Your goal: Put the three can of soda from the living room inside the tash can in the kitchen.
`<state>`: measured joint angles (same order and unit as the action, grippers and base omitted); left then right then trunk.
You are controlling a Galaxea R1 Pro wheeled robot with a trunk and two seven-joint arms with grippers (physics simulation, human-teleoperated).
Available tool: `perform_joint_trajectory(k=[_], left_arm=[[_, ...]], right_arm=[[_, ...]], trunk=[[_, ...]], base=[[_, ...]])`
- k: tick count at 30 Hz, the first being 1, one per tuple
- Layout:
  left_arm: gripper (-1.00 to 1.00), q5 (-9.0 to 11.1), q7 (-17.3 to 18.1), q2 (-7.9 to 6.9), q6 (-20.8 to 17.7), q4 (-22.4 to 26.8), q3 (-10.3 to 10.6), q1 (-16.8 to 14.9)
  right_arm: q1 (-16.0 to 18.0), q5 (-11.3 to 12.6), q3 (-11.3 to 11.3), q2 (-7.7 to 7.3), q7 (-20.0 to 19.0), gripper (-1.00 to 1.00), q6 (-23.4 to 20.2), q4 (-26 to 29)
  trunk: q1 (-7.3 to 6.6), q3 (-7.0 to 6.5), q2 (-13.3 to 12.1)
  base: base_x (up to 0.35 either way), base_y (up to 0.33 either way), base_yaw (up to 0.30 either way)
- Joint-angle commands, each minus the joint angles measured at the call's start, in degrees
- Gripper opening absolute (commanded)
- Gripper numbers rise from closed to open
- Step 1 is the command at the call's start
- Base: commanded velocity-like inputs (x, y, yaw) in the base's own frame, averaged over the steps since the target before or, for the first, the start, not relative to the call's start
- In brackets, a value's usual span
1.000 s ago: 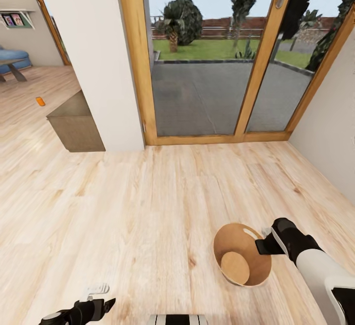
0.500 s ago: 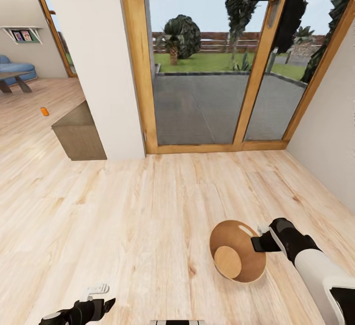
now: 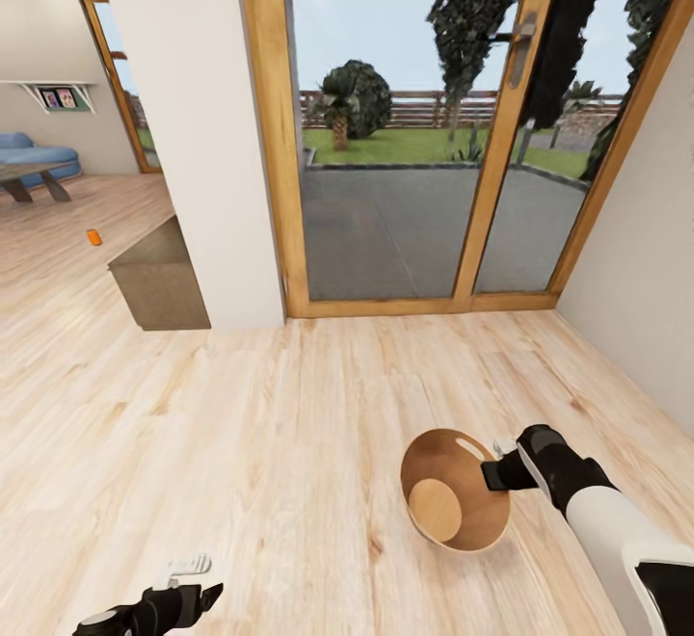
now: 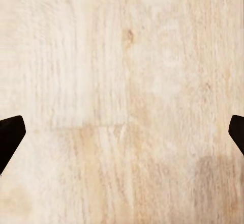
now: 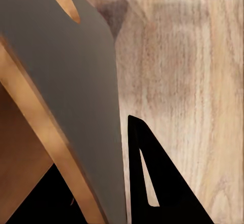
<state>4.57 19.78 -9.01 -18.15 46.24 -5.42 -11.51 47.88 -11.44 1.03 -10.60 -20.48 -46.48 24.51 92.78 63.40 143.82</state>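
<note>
Now right gripper (image 3: 496, 470) grips the trash can's (image 3: 429, 467) rim.

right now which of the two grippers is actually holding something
The right gripper: its fingers pinch the rim of the tash can, one inside and one outside the wall. The left gripper has its fingers spread wide over bare wood floor, holding nothing.

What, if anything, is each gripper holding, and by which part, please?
The right gripper holds the bin by its rim wall, one finger outside. The left gripper is open, holding nothing.
</note>
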Motion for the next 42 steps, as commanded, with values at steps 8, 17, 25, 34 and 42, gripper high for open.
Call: perform_joint_trajectory(k=[8,17,25,34,42], left_arm=[[1.00,0.00,-0.07,-0.04,-0.04,0.06,-0.10,-0.06],[1.00,0.00,-0.07,0.13,-0.04,0.01,-0.24,0.00],[1.00,0.04,0.15,-0.13,0.14,0.10,-0.07,-0.23],[1.00,0.06,0.94,-1.54,-14.34,0.64,0.11,-15.86],[1.00,0.12,0.91,-2.41,-23.66,-0.98,0.17,-24.79]], right_arm=[[0.02,1.27,0.10,0.75,-2.22,-1.00,2.19,0.07],[0.02,1.11,0.04,1.76,-1.72,-1.00,6.41,0.09],[0.02,1.14,0.09,2.15,-2.17,-1.00,7.41,0.10],[0.02,1.13,0.40,1.95,-2.35,-1.00,7.69,0.18],[0.31,1.21,0.89,1.47,-7.56,-1.00,7.24,0.19]], trunk=[[-0.21,-1.78,-0.11],[-0.44,-3.78,-0.23],[-0.65,-5.55,-0.34],[-0.88,-7.54,-0.46],[-1.08,-9.32,-0.56]], base=[[0.000,0.000,0.000],[0.000,0.000,0.000],[0.000,0.000,0.000],[0.000,0.000,0.000],[0.000,0.000,0.000]])
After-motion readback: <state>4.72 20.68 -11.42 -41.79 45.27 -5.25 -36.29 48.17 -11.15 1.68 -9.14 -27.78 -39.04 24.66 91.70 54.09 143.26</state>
